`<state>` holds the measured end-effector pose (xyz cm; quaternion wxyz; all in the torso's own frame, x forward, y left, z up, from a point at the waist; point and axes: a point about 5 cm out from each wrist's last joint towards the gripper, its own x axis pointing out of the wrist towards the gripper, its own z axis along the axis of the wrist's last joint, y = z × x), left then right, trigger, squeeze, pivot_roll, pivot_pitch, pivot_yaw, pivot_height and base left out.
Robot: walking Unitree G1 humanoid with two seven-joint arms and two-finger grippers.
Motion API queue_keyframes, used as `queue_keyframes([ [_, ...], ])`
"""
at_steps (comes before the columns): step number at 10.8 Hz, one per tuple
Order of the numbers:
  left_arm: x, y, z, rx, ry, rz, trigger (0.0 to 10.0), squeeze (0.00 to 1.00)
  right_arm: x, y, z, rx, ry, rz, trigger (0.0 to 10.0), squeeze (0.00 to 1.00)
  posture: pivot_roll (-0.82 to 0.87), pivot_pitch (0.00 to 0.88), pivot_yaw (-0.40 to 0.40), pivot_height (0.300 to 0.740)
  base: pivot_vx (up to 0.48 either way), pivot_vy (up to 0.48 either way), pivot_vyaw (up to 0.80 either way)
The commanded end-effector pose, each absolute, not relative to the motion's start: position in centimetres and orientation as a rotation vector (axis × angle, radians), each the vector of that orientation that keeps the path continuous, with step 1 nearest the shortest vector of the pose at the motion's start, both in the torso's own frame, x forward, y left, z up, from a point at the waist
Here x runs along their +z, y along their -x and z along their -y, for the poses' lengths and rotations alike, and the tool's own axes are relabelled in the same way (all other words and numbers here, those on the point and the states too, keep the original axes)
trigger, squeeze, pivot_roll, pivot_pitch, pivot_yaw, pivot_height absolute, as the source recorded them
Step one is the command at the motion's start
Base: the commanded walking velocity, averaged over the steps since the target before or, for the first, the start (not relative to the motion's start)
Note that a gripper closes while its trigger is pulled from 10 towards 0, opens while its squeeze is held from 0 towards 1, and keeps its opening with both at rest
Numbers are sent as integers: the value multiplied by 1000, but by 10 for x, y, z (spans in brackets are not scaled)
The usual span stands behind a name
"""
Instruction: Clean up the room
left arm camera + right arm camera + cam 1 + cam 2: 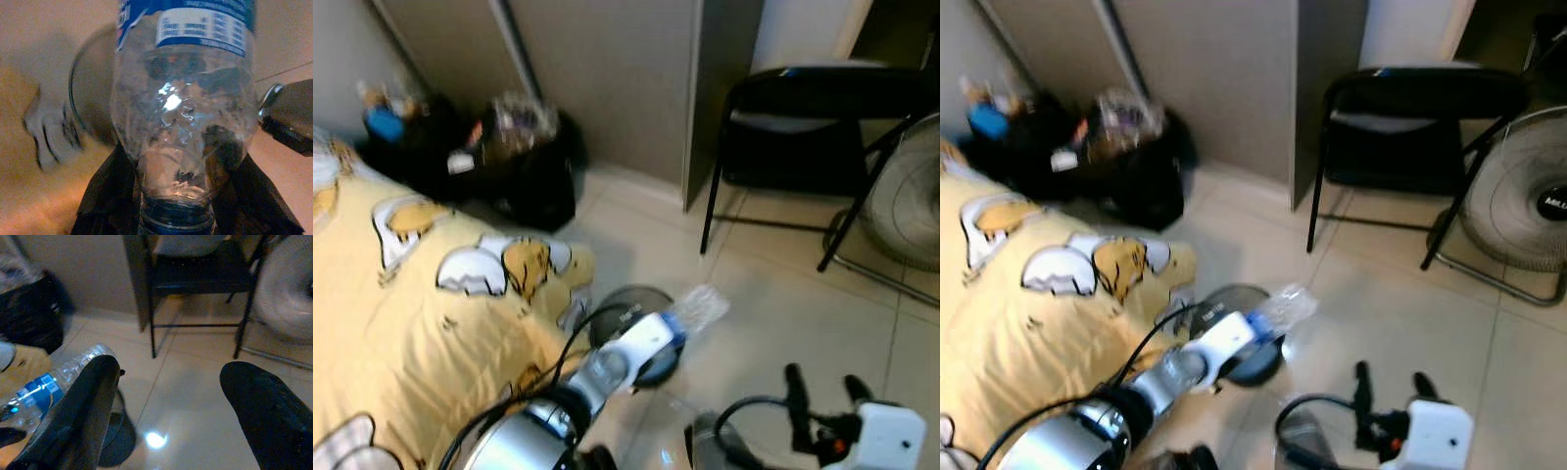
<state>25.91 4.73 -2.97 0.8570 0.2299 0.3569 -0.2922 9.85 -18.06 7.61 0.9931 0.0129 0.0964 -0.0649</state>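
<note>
Holding a Bottle Above the Tiled Floor

Beside the yellow bedspread (401,323), the left arm reached forward and low, its left gripper (188,196) clamped on the neck end of a clear plastic bottle (690,313) above a dark round waste bin. Farther right, the right gripper (190,411) stood wide apart, empty, pointing toward the black chair (813,127).

The bottle (183,117) is clear, crinkled plastic, glinting, with a glossy blue-and-white label; the left hand (677,328) grips it with matt black fingers. The left arm (524,436) is polished silver metal. The floor (1391,313) is smooth, pale, glossy tile that mirrors light. A soft yellow cloth bedspread (401,313) looks matt. The chair (1420,127) has thin black metal legs. The right hand (171,416), fingers apart, is dull black. The bags (524,166) are shiny black plastic.
</note>
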Motion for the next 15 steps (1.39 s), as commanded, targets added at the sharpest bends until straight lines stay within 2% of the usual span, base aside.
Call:
queue_keyframes([
  [1,-32,-258,-53,-521,-426,-782,10000,0,74,-95,177,-112,-41,-225,10000,0,-437,220,153,723,0,0,0],
  [3,-32,-264,-70,-430,-425,-789,10000,0,75,-95,178,-106,-39,-235,10000,0,-432,225,150,723,0,0,0],
  [5,-28,-269,-67,-446,-422,-765,10000,0,76,-95,174,-97,-42,-238,10000,0,-433,231,150,723,0,0,0],
  [6,-24,-273,-67,-417,-412,-756,10000,1000,76,-95,171,-92,-46,-239,10000,0,-436,236,155,723,0,0,0],
  [11,-16,-281,-63,-349,-334,-732,10000,1000,75,-97,165,-94,-57,-239,10000,0,-436,244,170,723,0,0,0],
  [13,-15,-284,-67,-301,-319,-734,10000,1000,72,-102,166,-75,-49,-239,10000,0,-421,221,169,723,0,0,0],
  [14,-15,-284,-69,-295,-314,-734,10000,353,71,-105,167,-65,-44,-234,10000,0,-404,202,167,723,0,0,0],
  [15,-18,-285,-89,-288,-283,-709,10000,0,70,-132,167,-19,-39,-183,10000,0,-344,132,153,723,0,0,0],
])
